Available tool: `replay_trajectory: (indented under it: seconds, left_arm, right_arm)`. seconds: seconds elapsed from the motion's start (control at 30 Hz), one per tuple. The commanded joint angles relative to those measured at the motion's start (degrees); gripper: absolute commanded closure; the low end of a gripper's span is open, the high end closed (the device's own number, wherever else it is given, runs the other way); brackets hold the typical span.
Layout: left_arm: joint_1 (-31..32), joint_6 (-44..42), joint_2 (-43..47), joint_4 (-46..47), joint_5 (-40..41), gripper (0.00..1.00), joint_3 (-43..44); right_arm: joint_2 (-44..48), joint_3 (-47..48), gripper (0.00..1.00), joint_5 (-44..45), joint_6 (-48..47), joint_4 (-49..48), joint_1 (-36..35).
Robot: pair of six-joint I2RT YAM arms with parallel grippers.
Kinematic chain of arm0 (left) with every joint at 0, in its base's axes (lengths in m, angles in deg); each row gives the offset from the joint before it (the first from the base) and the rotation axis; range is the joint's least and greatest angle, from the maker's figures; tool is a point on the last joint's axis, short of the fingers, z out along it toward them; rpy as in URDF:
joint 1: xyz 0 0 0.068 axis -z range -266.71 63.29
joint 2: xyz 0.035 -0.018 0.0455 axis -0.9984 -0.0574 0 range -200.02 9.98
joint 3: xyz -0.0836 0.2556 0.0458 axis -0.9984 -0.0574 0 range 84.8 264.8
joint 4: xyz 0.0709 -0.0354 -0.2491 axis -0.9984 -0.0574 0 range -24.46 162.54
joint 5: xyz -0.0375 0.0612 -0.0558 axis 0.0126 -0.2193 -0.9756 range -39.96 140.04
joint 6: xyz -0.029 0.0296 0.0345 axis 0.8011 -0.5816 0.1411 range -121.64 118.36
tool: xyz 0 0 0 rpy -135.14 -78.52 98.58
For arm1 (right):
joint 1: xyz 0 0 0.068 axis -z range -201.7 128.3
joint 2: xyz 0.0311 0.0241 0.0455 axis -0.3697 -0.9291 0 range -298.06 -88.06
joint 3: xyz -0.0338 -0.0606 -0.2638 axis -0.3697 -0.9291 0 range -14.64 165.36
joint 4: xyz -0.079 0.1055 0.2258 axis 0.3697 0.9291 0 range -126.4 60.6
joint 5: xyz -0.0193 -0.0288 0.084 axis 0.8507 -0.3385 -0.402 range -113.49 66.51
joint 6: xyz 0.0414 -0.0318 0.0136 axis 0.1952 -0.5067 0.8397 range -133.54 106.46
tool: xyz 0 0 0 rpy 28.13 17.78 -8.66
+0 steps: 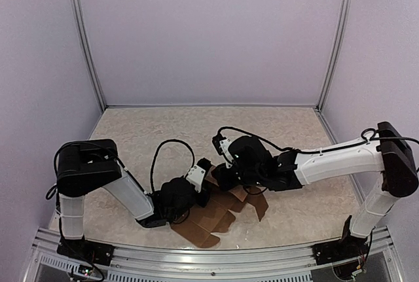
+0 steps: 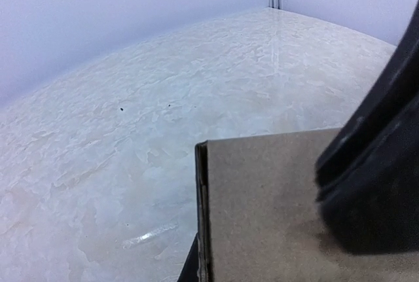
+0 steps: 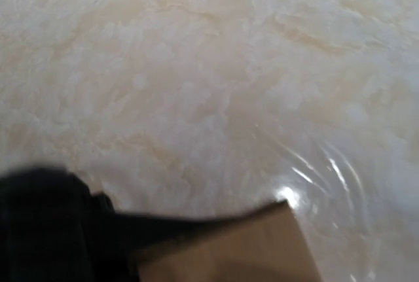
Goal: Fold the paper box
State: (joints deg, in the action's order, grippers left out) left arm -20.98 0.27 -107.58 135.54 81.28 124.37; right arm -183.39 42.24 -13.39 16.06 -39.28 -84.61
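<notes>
The paper box (image 1: 219,218) lies as a partly folded brown die-cut sheet with flaps on the table, near its front edge, between the two arms. My left gripper (image 1: 203,189) is low over the sheet's left rear part. In the left wrist view a doubled brown panel (image 2: 275,210) fills the lower middle, with a black finger (image 2: 380,164) pressed over its right side, so the left gripper is shut on it. My right gripper (image 1: 218,177) reaches in from the right and meets the sheet's rear edge. The right wrist view is blurred and shows a brown flap (image 3: 249,249) beside a dark finger (image 3: 46,223).
The pale marbled tabletop (image 1: 163,131) spreads behind the box. Pale lavender walls with metal corner posts (image 1: 88,46) close off the back and sides. A metal rail (image 1: 209,259) runs along the near edge by the arm bases.
</notes>
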Motion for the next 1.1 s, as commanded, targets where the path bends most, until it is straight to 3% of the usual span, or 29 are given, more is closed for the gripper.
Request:
replay_trajectory:
  seconds: [0.0, 0.13, 0.23, 0.47, 0.7, 1.07]
  left_arm:
    - [0.4, -1.1, -1.3, -2.2, 2.5, 1.00, 0.8]
    - [0.4, 0.2, -1.2, -4.3, 4.3, 1.00, 2.0]
    - [0.4, 1.7, -1.0, -5.3, 6.4, 1.00, 2.3]
    - [0.7, 7.7, 2.0, -11.9, 10.0, 1.00, 3.2]
    - [1.6, 14.5, 3.9, -21.3, 12.2, 1.00, 6.0]
    - [2.1, 20.5, 5.2, -28.3, 10.4, 1.00, 7.6]
  right_arm:
    - [6.1, -2.6, 0.92, 2.2, 0.4, 5.1, -0.6]
    - [10.8, -5.5, 0.93, 2.6, 1.5, 6.9, -0.6]
    - [14.5, -7.6, 1.00, 3.2, 2.4, 8.5, -0.5]
    - [18.5, -11.4, 1.00, 6.1, 3.6, 12.0, -0.5]
    - [17.9, -13.2, 1.00, 5.9, 4.2, 10.4, 0.9]
    - [12.9, -13.3, 1.00, 5.6, 3.8, 6.3, 3.2]
